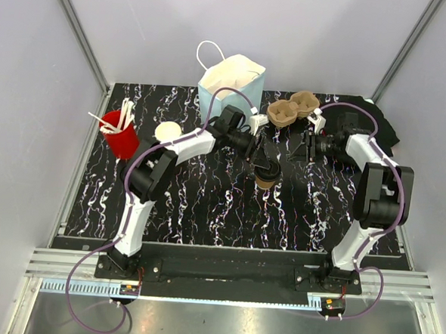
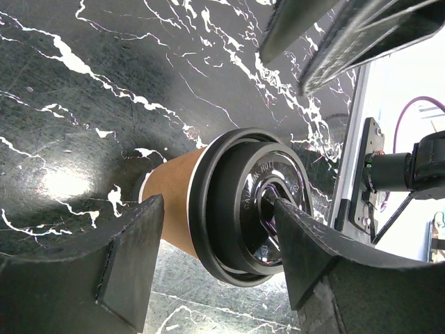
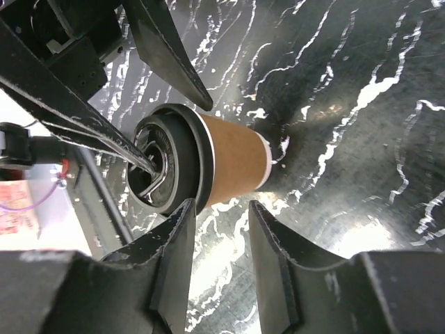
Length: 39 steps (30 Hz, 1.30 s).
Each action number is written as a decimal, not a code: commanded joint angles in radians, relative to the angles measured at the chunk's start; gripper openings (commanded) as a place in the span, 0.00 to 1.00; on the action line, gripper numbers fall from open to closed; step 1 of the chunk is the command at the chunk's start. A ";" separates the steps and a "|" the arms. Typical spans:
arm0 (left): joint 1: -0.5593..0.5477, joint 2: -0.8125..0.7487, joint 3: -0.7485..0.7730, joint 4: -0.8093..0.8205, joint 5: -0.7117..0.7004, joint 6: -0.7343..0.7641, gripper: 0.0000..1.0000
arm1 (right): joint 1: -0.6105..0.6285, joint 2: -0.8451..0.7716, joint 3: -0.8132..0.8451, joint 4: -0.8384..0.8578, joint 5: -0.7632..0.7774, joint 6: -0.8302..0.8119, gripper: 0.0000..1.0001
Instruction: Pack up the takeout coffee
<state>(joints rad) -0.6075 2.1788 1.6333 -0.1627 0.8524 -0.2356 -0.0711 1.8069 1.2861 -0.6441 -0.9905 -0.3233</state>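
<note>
The takeout coffee cup stands on the black marble table, tan, with the black lid on it. My left gripper is open over it. In the left wrist view the lid and the cup lie between the spread jaws of the left gripper; one fingertip touches the lid's top centre. My right gripper is open and empty. In the right wrist view the right gripper is just short of the cup and the lid.
A pale blue paper bag stands open at the back. The brown pulp cup carrier lies to its right. A red cup with white sticks and a pale-topped cup stack are at the left.
</note>
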 commanded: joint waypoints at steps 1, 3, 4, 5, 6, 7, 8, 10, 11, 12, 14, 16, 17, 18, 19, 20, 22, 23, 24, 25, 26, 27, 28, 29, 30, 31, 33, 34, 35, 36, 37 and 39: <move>0.000 0.030 -0.021 -0.012 0.000 0.012 0.67 | 0.004 0.041 0.041 0.014 -0.091 0.043 0.42; 0.000 0.029 -0.021 -0.011 0.000 0.010 0.67 | 0.004 0.052 0.044 0.009 -0.102 0.049 0.41; 0.002 0.029 -0.021 -0.011 0.000 0.010 0.67 | 0.004 0.058 0.045 0.009 -0.111 0.049 0.41; 0.002 0.029 -0.023 -0.009 -0.001 0.009 0.67 | 0.004 0.061 0.045 0.006 -0.115 0.052 0.41; 0.000 0.027 -0.021 -0.011 0.000 0.009 0.67 | 0.004 0.063 0.047 0.006 -0.119 0.053 0.41; 0.000 0.027 -0.024 -0.009 0.002 0.009 0.67 | 0.004 0.069 0.047 0.008 -0.129 0.056 0.41; 0.000 0.026 -0.024 -0.008 0.002 0.007 0.67 | 0.004 0.072 0.048 0.006 -0.135 0.058 0.41; 0.000 0.024 -0.026 -0.008 0.002 0.007 0.67 | 0.005 0.080 0.048 0.006 -0.146 0.061 0.41; 0.000 0.024 -0.026 -0.008 0.002 0.007 0.67 | 0.005 0.084 0.051 0.008 -0.151 0.064 0.40; 0.000 0.024 -0.027 -0.008 0.002 0.007 0.67 | 0.005 0.091 0.051 0.004 -0.158 0.064 0.40; 0.000 0.022 -0.027 -0.006 0.002 0.005 0.67 | 0.008 0.095 0.048 0.003 -0.162 0.064 0.41; 0.000 0.022 -0.026 -0.008 0.004 0.005 0.67 | 0.014 0.098 0.047 0.004 -0.157 0.061 0.41; 0.000 0.024 -0.027 -0.005 0.004 0.004 0.67 | 0.022 0.098 0.044 0.004 -0.158 0.059 0.41; 0.000 0.024 -0.026 -0.005 0.005 0.002 0.67 | 0.027 0.103 0.045 0.004 -0.154 0.058 0.41; 0.000 0.024 -0.026 -0.006 0.007 0.001 0.67 | 0.030 0.104 0.044 0.004 -0.151 0.058 0.41; 0.000 0.024 -0.027 -0.005 0.007 -0.001 0.67 | 0.039 0.106 0.044 0.004 -0.148 0.055 0.41; 0.000 0.024 -0.027 -0.003 0.007 -0.002 0.67 | 0.045 0.115 0.044 0.006 -0.139 0.055 0.41; 0.000 0.024 -0.027 -0.003 0.008 -0.002 0.67 | 0.047 0.118 0.042 0.004 -0.137 0.050 0.42; 0.000 0.024 -0.027 -0.003 0.010 -0.002 0.67 | 0.048 0.123 0.042 0.006 -0.137 0.049 0.41; 0.000 0.022 -0.029 -0.003 0.010 -0.002 0.67 | 0.048 0.127 0.041 0.006 -0.135 0.050 0.41; 0.000 0.022 -0.030 -0.001 0.010 -0.001 0.67 | 0.048 0.129 0.039 0.008 -0.138 0.049 0.41; 0.000 0.022 -0.030 -0.001 0.013 -0.004 0.67 | 0.048 0.134 0.038 0.009 -0.143 0.049 0.40; 0.000 0.022 -0.030 -0.001 0.013 -0.004 0.67 | 0.048 0.137 0.036 0.009 -0.145 0.049 0.39; 0.002 0.022 -0.030 -0.003 0.013 -0.004 0.67 | 0.048 0.140 0.035 0.009 -0.149 0.046 0.39; 0.000 0.021 -0.032 0.000 0.013 -0.004 0.67 | 0.048 0.144 0.035 0.009 -0.161 0.046 0.38; 0.000 0.021 -0.032 0.000 0.014 -0.004 0.67 | 0.048 0.146 0.036 0.008 -0.165 0.050 0.37; 0.000 0.021 -0.032 -0.001 0.014 -0.004 0.67 | 0.048 0.155 0.041 0.008 -0.174 0.053 0.37; 0.000 0.019 -0.033 0.000 0.014 -0.002 0.67 | 0.048 0.157 0.044 0.008 -0.178 0.056 0.37; 0.000 0.018 -0.033 0.000 0.011 -0.002 0.67 | 0.048 0.161 0.044 0.006 -0.180 0.058 0.37; 0.000 0.016 -0.035 0.002 0.011 -0.002 0.67 | 0.050 0.163 0.042 0.008 -0.183 0.056 0.36; 0.002 0.016 -0.036 0.002 0.010 -0.001 0.67 | 0.050 0.163 0.042 0.006 -0.183 0.058 0.36; 0.002 0.016 -0.038 0.002 0.007 0.001 0.67 | 0.050 0.164 0.042 0.006 -0.180 0.056 0.34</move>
<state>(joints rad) -0.6075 2.1799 1.6215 -0.1558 0.8719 -0.2459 -0.0288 1.9667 1.3022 -0.6422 -1.1461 -0.2638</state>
